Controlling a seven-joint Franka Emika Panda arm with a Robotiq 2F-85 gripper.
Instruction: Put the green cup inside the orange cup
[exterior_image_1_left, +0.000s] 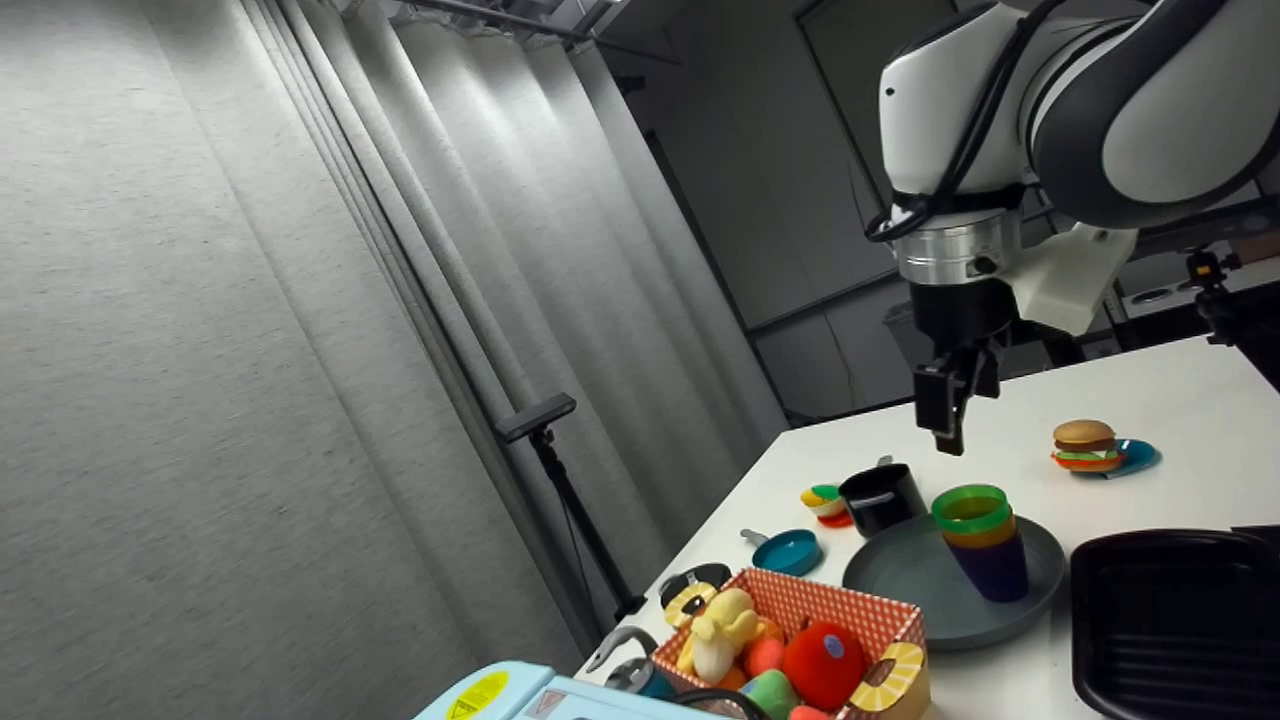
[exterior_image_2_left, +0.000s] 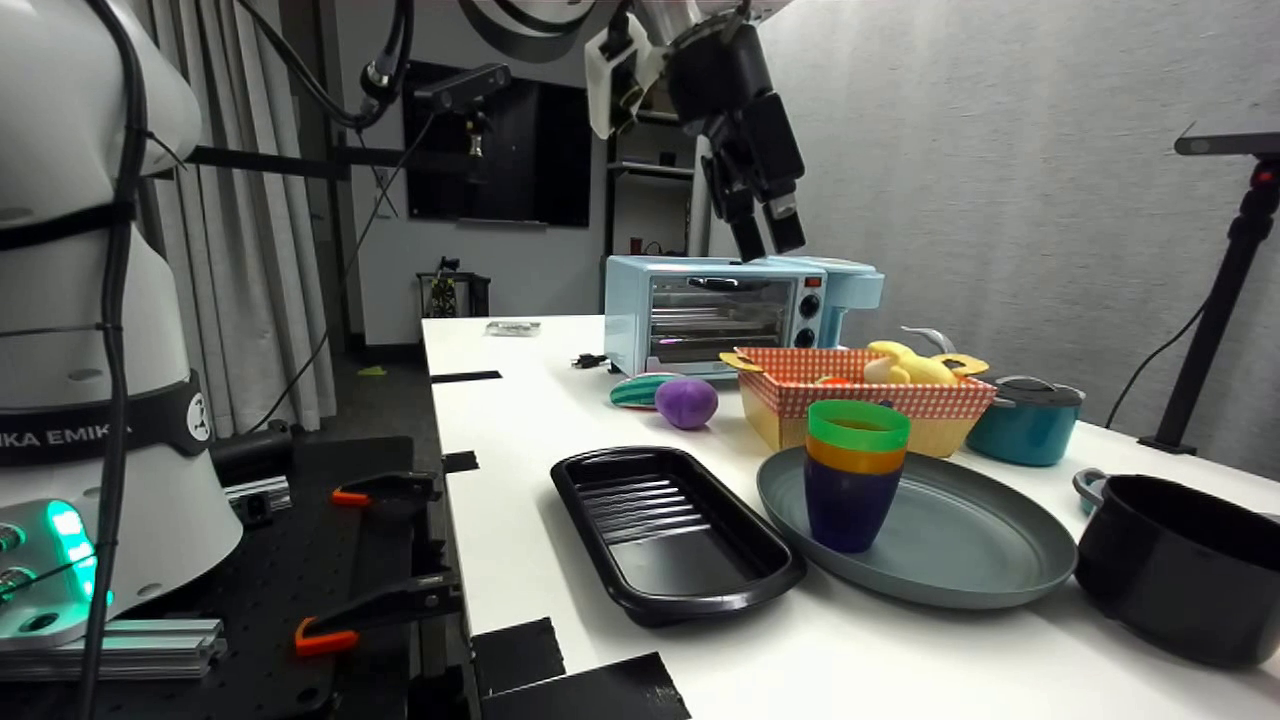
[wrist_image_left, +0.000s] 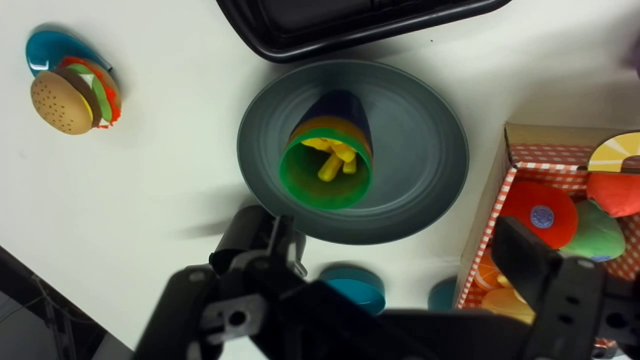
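At nine o'clock on the plate (exterior_image_2_left: 980, 545) in an exterior view, the green cup (exterior_image_2_left: 858, 434) was nested in the orange cup (exterior_image_2_left: 855, 460), both propped by the purple cup (exterior_image_2_left: 850, 505); toward eleven, the gripper (exterior_image_2_left: 769, 245) was spread empty, nesting presumably done.

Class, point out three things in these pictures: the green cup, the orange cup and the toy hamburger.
Green cup (exterior_image_2_left: 858, 438), in an exterior view: outer wall, below the rim.
Orange cup (exterior_image_2_left: 856, 461), in an exterior view: visible band of its outer wall.
Toy hamburger (wrist_image_left: 70, 101), wrist view: seeded top bun.
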